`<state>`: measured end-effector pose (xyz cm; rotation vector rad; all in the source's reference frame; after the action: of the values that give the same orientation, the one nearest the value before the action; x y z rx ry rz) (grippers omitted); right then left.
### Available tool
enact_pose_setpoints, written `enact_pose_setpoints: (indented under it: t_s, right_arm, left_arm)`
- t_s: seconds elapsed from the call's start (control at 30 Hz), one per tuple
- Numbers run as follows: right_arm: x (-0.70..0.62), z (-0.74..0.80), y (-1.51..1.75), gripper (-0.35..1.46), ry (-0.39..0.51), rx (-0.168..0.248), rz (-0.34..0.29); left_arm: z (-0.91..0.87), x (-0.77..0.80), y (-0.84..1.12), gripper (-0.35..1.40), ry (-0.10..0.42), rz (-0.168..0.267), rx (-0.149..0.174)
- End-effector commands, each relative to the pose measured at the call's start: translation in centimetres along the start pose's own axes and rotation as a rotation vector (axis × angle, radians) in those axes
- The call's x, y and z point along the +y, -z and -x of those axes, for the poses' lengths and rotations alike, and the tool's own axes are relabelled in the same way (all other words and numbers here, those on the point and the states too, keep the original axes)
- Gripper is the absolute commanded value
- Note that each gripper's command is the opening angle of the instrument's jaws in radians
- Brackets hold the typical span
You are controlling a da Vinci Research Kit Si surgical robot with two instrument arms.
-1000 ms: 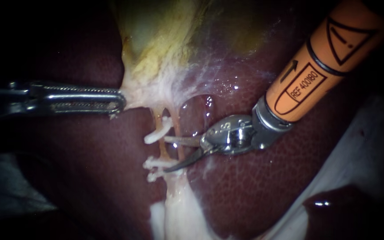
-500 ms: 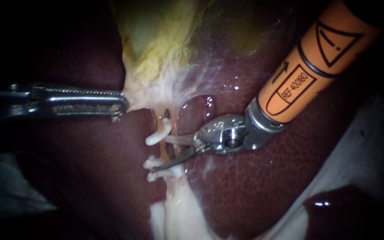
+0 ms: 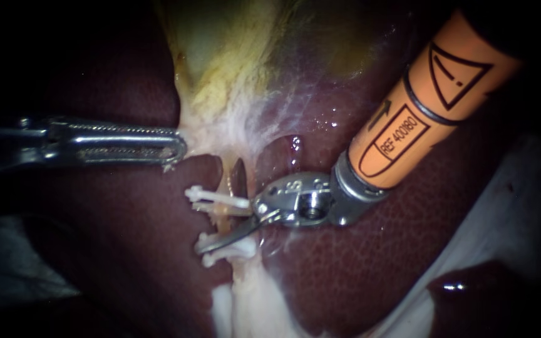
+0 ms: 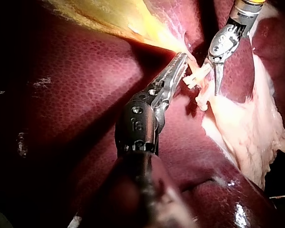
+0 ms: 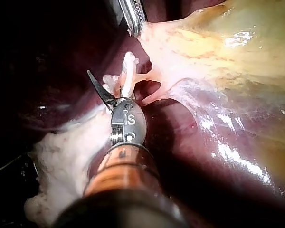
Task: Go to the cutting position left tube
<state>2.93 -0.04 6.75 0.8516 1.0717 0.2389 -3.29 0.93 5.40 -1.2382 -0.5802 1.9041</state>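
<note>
Carefully now: your right instrument point(image 3: 201, 227) has its claw released, the two thin curved blades parted to either side of the left tube point(image 3: 225, 222). That tube runs down from the pale tissue point(image 3: 211, 134) under the gallbladder point(image 3: 220, 56). The stretch between the blades lies between the upper clip point(image 3: 217, 197) and the lower clips point(image 3: 228, 250).

The margin looks slim at both ends. The upper blade lies just under the upper clip and the lower blade just above the lower ones. If you close with the blades tilted either way, you could bite a clip or knock it loose. The right tube point(image 3: 249, 178) runs just beside the left one, close to the blades' hinge. Reaching too deep could catch it in the same cut. The blade tips lie over the liver point(image 3: 345, 269) beyond the tube, so pressing down risks scoring it.

Your left instrument point(image 3: 180, 149) is clenched on the pale tissue, which is drawn to a peak at its tip. If that hold slips, I judge the tube would go slack and shift between the blades.

Nothing crosses the blades' path but the left tube. A white fatty mass point(image 3: 245, 300) lies below them, clear of the cut.
</note>
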Motion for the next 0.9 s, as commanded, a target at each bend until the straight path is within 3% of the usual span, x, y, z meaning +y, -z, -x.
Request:
enact_pose_setpoints:
  t_s: [0.03,0.23,0.37,0.7,0.9]
  right_arm:
    - [0.02,0.00,-0.04,1.38,0.005,0.000,0.008]
    - [0.08,0.08,-0.24,1.38,0.005,0.011,0.019]
    - [0.10,0.07,-0.29,1.40,0.001,0.039,0.014]
    - [0.03,-0.12,-0.18,1.42,-0.028,0.132,-0.013]
    - [-0.07,-0.23,-0.14,1.42,-0.052,0.167,-0.045]
  left_arm:
    - [0.00,0.00,-0.01,-0.35,0.000,-0.001,0.000]
    - [-0.01,0.00,-0.03,-0.35,0.001,-0.002,0.000]
    - [-0.01,0.00,-0.03,-0.35,0.001,-0.002,0.000]
    - [0.00,-0.02,-0.03,-0.35,0.000,-0.001,0.000]
    - [0.00,-0.03,-0.01,-0.35,0.000,0.000,-0.001]
